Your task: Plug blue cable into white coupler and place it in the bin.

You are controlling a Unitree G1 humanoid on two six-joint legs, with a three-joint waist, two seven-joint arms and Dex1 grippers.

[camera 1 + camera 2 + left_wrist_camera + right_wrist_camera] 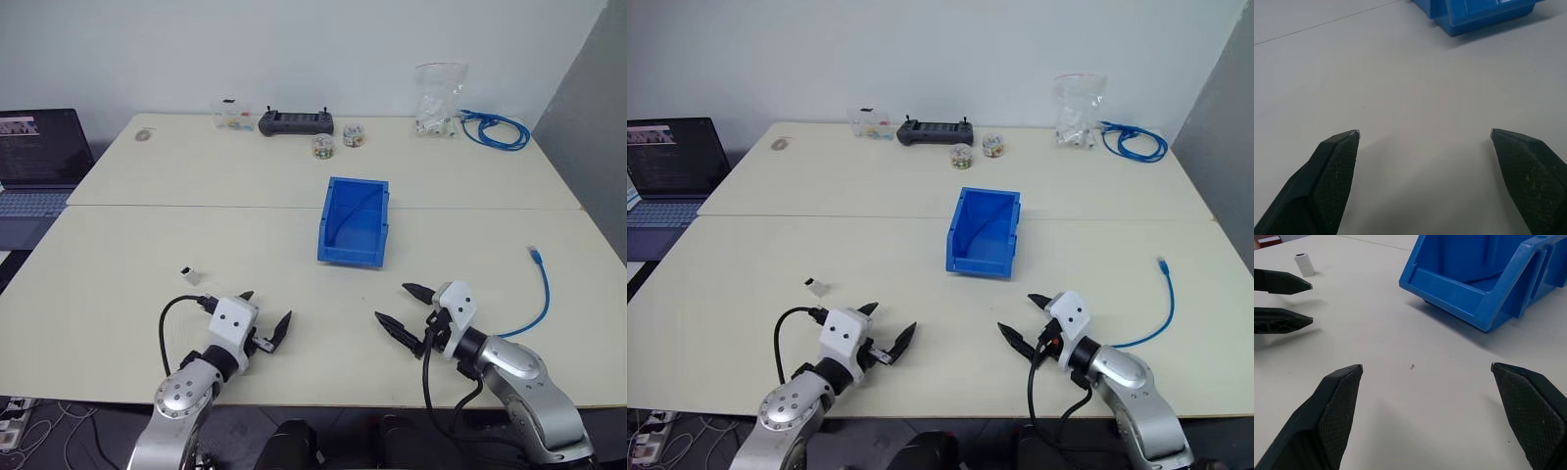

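left gripper [265, 311]: lower left of the head view, just over the table's near edge. Fingers spread wide, nothing between them, bare tabletop under the tips in its wrist view.
right gripper [400, 308]: lower right of the head view, fingers pointing toward frame centre. Jaws wide apart, holding nothing.
white coupler [191, 275]: small block lying on the table at left of centre, just above the left gripper in the frame, apart from it. Also seen in the right wrist view [1304, 264] beyond the left gripper's two tips.
blue cable [539, 294]: loose on the table at the right edge, plug end uppermost in the frame, strand curving down toward the right arm. Not touched by either gripper, well apart from the coupler.
bin [355, 221]: centre of the frame, between and above the two grippers, low sloped end facing the robot. Looks empty inside.
table [127, 245]: pale top, seam running across the middle of the frame.
controller [295, 122]: black, top centre, at the far edge.
coiled cable bundle [496, 128]: blue, top right corner of the table.
clear bag [437, 98]: top right, just left of the bundle, small white parts inside.
small jars [336, 139]: two, top centre, below the controller.
laptop [34, 166]: left edge of the frame, lid open, off the table.
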